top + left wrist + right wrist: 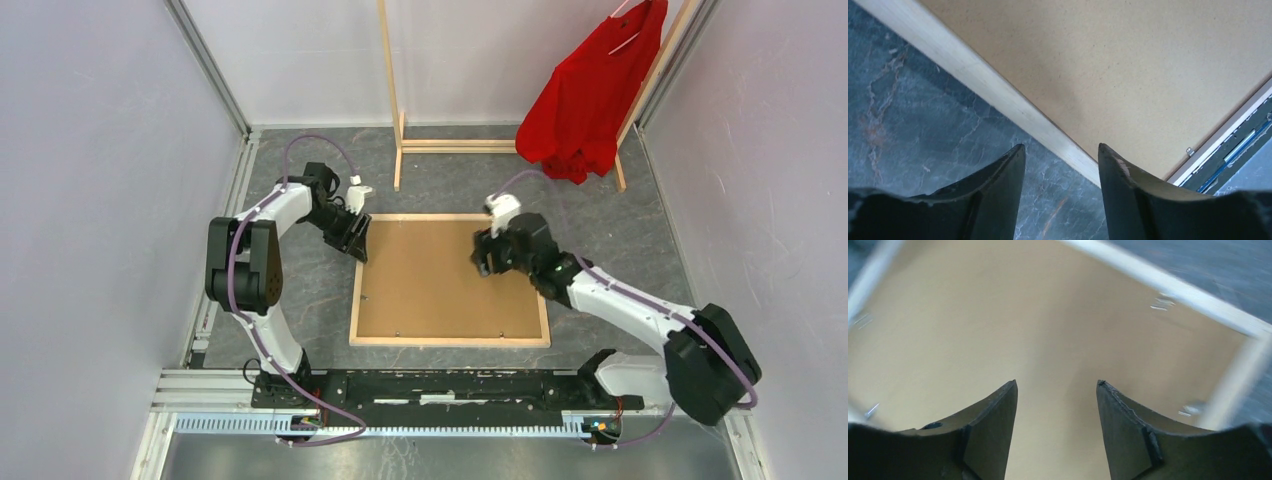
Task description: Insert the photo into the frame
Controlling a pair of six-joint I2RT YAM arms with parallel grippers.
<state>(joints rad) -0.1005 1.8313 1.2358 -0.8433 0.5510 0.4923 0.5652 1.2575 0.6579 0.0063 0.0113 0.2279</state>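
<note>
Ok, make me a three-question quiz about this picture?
1. Where does the red shirt hang? A) on the tall wooden rack at the back B) flat on the table C) over a robot arm.
2. What colour is the photo's board back inside the light wooden frame? A) green B) brown C) white.
3. How are the right fingers? A) shut on the board B) hidden C) open, holding nothing.
Answers: A, it dangles from the rack; B, brown fills the frame; C, a gap shows between them.
</note>
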